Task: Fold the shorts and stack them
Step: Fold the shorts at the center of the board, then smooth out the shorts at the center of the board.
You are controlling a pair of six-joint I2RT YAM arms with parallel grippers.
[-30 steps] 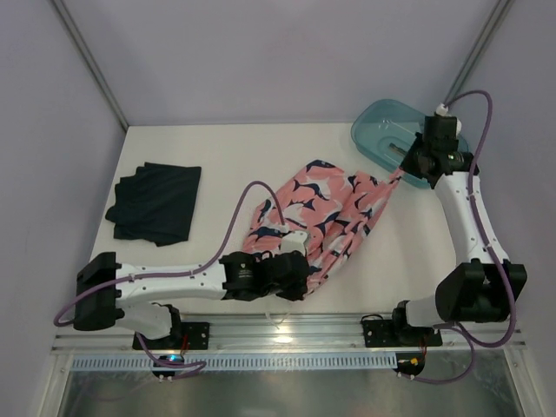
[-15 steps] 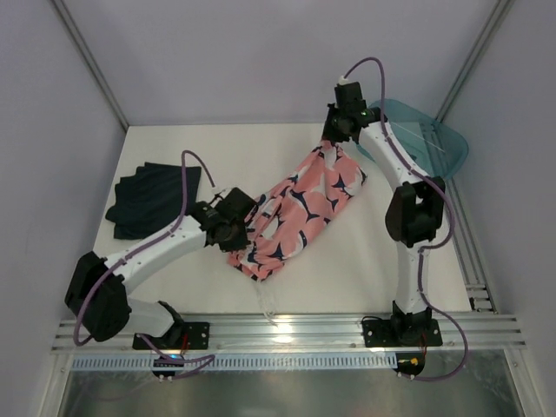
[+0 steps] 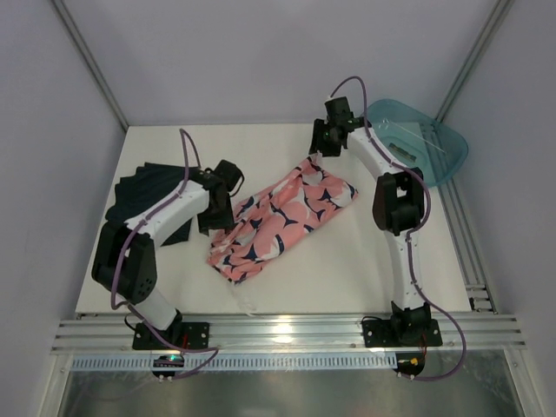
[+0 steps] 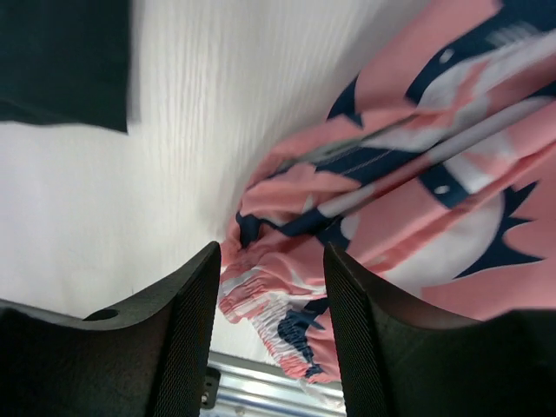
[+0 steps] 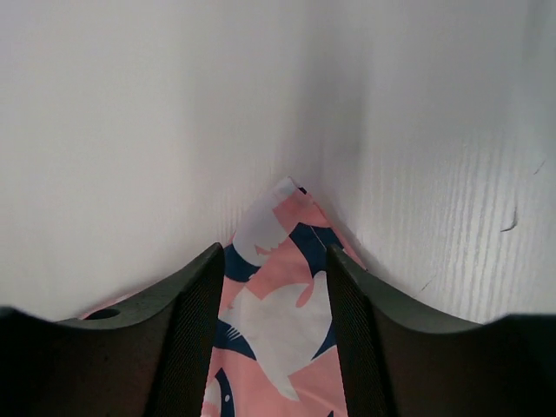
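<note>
The salmon pink shorts [image 3: 282,217] with navy and white shapes lie stretched in a diagonal strip across the middle of the white table [image 3: 347,261]. My left gripper [image 3: 219,224] hovers open over their near-left gathered waistband [image 4: 287,304], its fingers [image 4: 187,330] on either side and clear of the cloth. Above the far-right corner [image 5: 278,252] my right gripper [image 3: 315,154] stands open too, the cloth lying flat between its fingers [image 5: 352,330]. The dark navy shorts [image 3: 143,195] lie folded at the left, partly under my left arm, and show in the left wrist view [image 4: 61,61].
A translucent teal tub [image 3: 417,143] sits tilted at the far right corner of the table. A metal rail [image 3: 287,330] runs along the near edge. Grey walls close in the table on the left, back and right.
Both arms swung the pink shorts left and away from the near edge, laid them out on the table, then both grippers opened and let go.
</note>
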